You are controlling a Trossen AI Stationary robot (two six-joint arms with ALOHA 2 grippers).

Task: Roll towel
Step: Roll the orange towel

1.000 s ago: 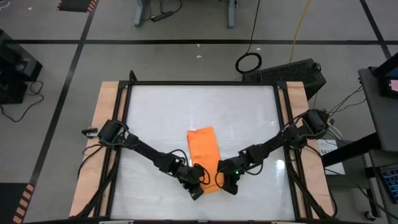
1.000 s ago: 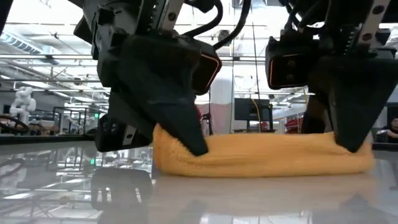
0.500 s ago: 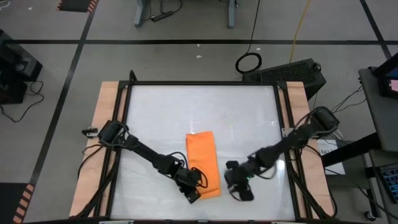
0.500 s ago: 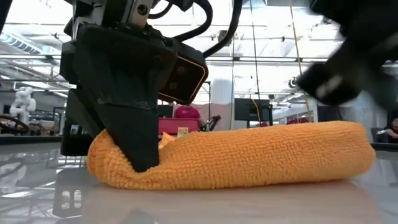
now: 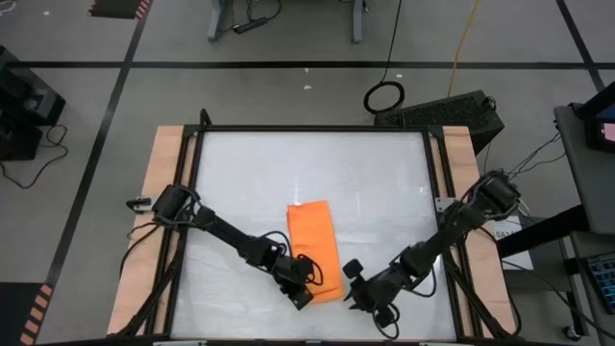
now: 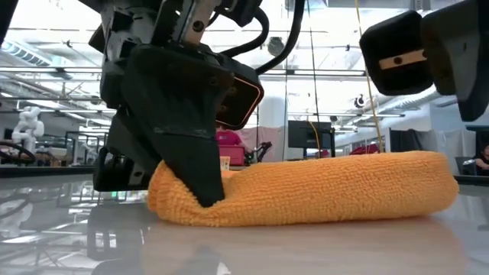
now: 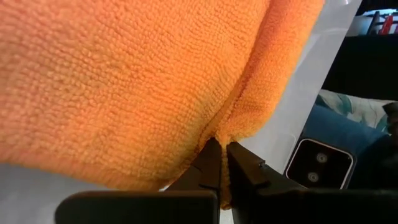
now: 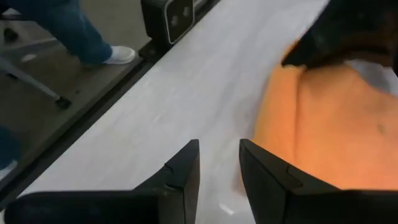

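Observation:
The bright-orange towel (image 5: 314, 248) lies flat on the white tabletop, long side running far to near. Its near end shows as a thick rounded bulge in the low view (image 6: 328, 191). My left gripper (image 5: 306, 288) is shut on the towel's near left corner; it also shows in the low view (image 6: 205, 195) and the left wrist view (image 7: 222, 165). My right gripper (image 5: 357, 288) is open and empty, right of the towel's near end and apart from it. In the right wrist view (image 8: 219, 168) the towel (image 8: 329, 124) lies off to one side. My left gripper pinches the towel's near end at its left corner (image 7: 239, 124) between its two fingertips. The cloth gathers into a crease there. The fingers (image 6: 202, 179) come from above, slanting down. The towel rests on the table, bulging up beside the fingers.
Bare white tabletop (image 5: 307, 163) lies beyond the towel and on both sides. Wooden rails (image 5: 163, 192) run along the table's left and right edges. A small camera (image 8: 174, 18) sits at the near edge, and a person's leg and shoe (image 8: 93, 43) show on the floor beyond.
My right gripper has come off the towel's near right corner, risen and drawn away toward the table's near edge. The towel's near end, pressed low by both grippers before, now bulges round and thick. My left gripper keeps its hold at the left corner.

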